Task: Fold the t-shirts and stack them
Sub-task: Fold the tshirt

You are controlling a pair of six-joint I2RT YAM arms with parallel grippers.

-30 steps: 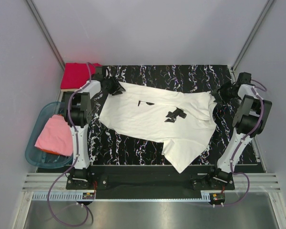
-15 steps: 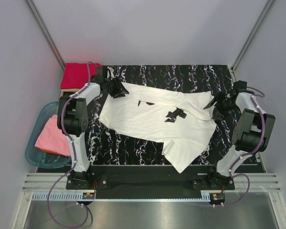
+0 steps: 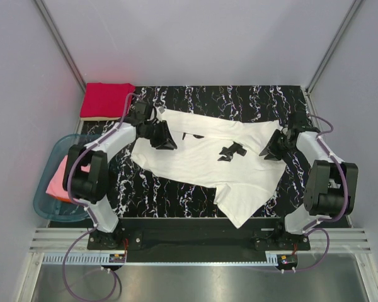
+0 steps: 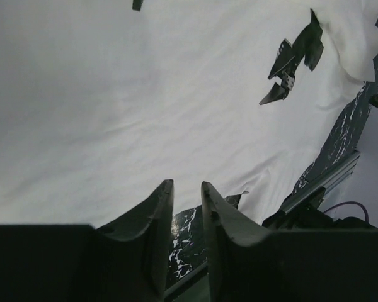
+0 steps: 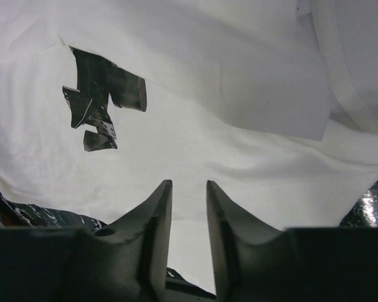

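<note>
A white t-shirt (image 3: 201, 160) with a black print (image 3: 232, 151) lies spread and crumpled on the black white-streaked mat (image 3: 239, 100). My left gripper (image 3: 166, 139) hovers over the shirt's left part, jaws a little apart and holding nothing. In the left wrist view the gripper (image 4: 187, 184) points across white cloth (image 4: 145, 94) toward its near hem. My right gripper (image 3: 268, 151) hangs over the shirt's right side, also open. In the right wrist view the gripper (image 5: 189, 182) has mostly cloth (image 5: 239, 82) beneath it. A folded red t-shirt (image 3: 107, 99) lies at the back left. A pink t-shirt (image 3: 66, 179) sits in the tub.
The translucent teal tub (image 3: 50, 207) stands left of the mat, beside the left arm. Grey walls close in the back and both sides. A black rail (image 3: 195, 223) runs along the mat's near edge between the arm bases.
Both grippers have moved inward from the shirt's back corners to above the cloth, left one rightward, right one leftward. The right jaws have narrowed. The shirt lies as before.
</note>
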